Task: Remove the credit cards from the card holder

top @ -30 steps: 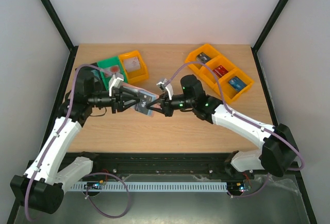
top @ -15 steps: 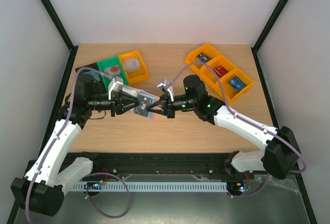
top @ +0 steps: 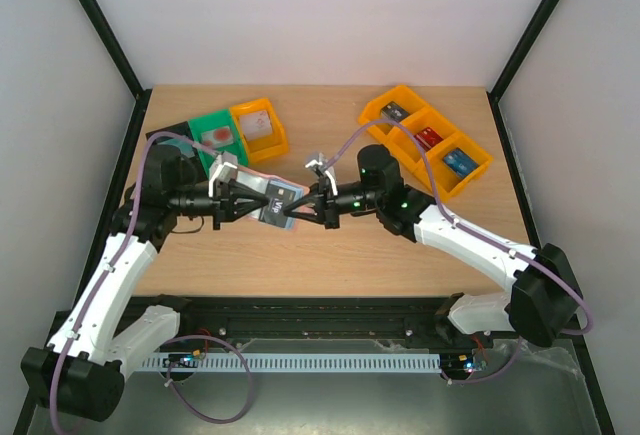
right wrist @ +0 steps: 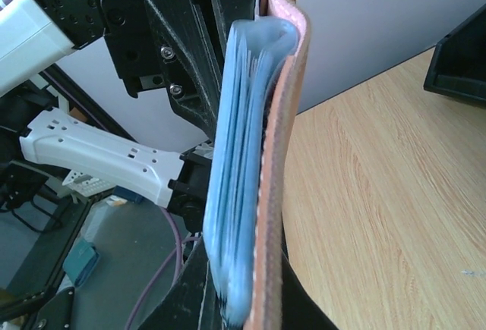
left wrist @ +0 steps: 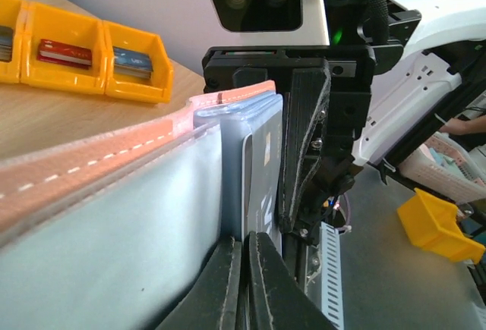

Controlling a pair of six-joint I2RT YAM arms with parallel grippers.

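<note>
From above: gripping a tan-brown, blue-lined bifold card holder from both ends, clear of the wooden worktop, left hand facing right hand.

Left wrist: left hand pinched shut on a thin grey credit card in the blue pocket.

Right wrist: right hand clamped shut on the card holder's edge.

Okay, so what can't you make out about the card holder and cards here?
- How many cards the card holder holds: left wrist view shows one grey card; pockets hide any others.
- What the shut left gripper pinches: its own fingers cover the contact.
- Right wrist view: holder edge-on, blurred; no card faces.
- Print on the red card in the orange bins: too small from the top.
</note>
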